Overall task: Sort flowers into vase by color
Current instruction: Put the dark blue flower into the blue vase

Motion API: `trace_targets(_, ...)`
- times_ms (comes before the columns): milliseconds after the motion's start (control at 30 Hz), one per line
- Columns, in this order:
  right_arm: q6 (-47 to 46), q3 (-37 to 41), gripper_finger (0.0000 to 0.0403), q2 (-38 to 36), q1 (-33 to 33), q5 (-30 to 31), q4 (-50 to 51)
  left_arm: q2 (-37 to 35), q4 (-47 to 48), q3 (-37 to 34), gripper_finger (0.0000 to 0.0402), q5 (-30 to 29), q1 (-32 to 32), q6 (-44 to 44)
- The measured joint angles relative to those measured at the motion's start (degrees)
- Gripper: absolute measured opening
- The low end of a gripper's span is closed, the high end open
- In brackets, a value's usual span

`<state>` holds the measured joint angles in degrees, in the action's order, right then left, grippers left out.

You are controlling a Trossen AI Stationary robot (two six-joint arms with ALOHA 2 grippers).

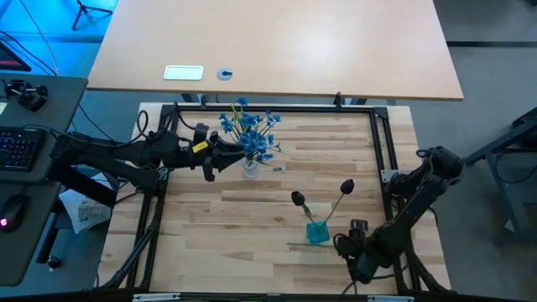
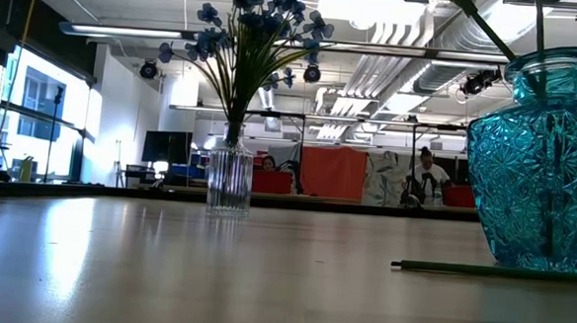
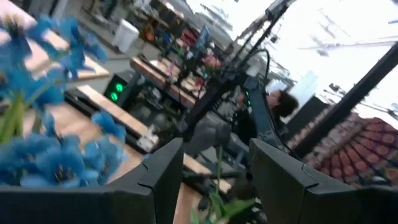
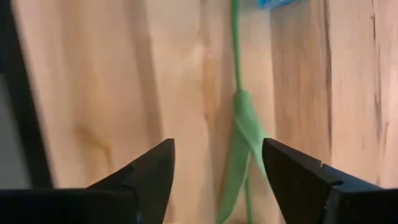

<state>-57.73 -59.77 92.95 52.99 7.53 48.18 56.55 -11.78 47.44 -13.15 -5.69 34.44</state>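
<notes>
A clear ribbed vase (image 1: 250, 166) (image 2: 229, 181) holds a bunch of blue flowers (image 1: 249, 132) (image 3: 43, 155). My left gripper (image 1: 225, 154) (image 3: 214, 168) is open beside that bunch, on its left. A green stalk with a leaf (image 3: 216, 200) shows between its fingers, and no touch shows. A teal glass vase (image 1: 317, 231) (image 2: 541, 160) holds two dark tulip buds (image 1: 297, 199) (image 1: 347, 186). One more green stem (image 1: 306, 245) (image 2: 490, 271) (image 4: 239, 118) lies flat on the table by the teal vase, its bud hidden. My right gripper (image 1: 346, 245) (image 4: 217, 168) is open above this stem, a finger on either side.
A black frame (image 1: 379, 143) borders the wooden work surface (image 1: 252, 243). A second table (image 1: 277, 50) stands beyond the far edge. Bare wood lies between the two vases and toward the near left. A keyboard and mouse (image 1: 17, 151) sit off the table's left.
</notes>
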Motion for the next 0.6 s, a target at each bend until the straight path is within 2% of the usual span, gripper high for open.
trace_targets(267,4.2,0.0,0.0194,4.1,-4.1,-0.1,0.1,0.0,3.9,0.0,0.0172,5.5,0.0,3.8)
trace_targets(400,6.8,0.9,0.0191,4.2,-6.3,-1.3,-3.0,0.0,4.3,0.0,0.0172,6.8,0.0,3.9)
trace_targets(600,6.8,6.8,0.0190,4.2,-7.4,-6.4,-10.7,0.0,4.7,0.0,0.0172,7.8,0.0,3.9)
